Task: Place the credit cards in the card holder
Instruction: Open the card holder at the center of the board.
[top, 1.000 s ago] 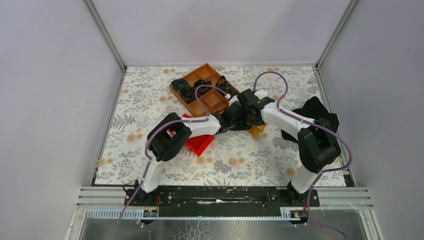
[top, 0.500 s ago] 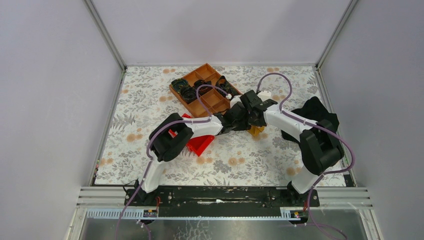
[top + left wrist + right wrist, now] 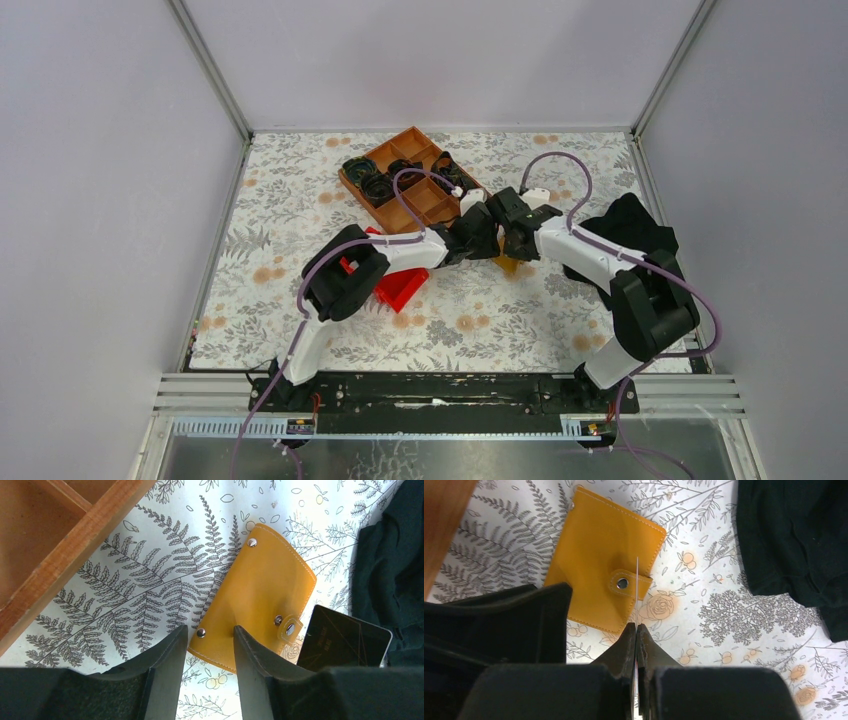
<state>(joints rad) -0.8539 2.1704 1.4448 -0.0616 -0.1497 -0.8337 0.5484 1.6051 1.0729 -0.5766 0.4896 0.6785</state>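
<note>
Smooth card holder (image 3: 255,590) (metal snaps (image 3: 201,632)), matt black cloth (image 3: 387,565), glossy dark credit card (image 3: 345,640)

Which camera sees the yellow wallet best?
The left wrist camera: the card holder lies closed and nearly whole, its snaps clear. The right wrist camera shows most of it, with one corner hidden. The top camera shows only an orange sliver.

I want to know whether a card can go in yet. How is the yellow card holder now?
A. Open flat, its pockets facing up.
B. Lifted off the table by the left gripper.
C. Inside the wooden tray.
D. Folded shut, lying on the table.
D: the card holder lies folded shut on the table, with only its plain yellow outer face and snaps showing. It is beside the tray, not in it.
</note>
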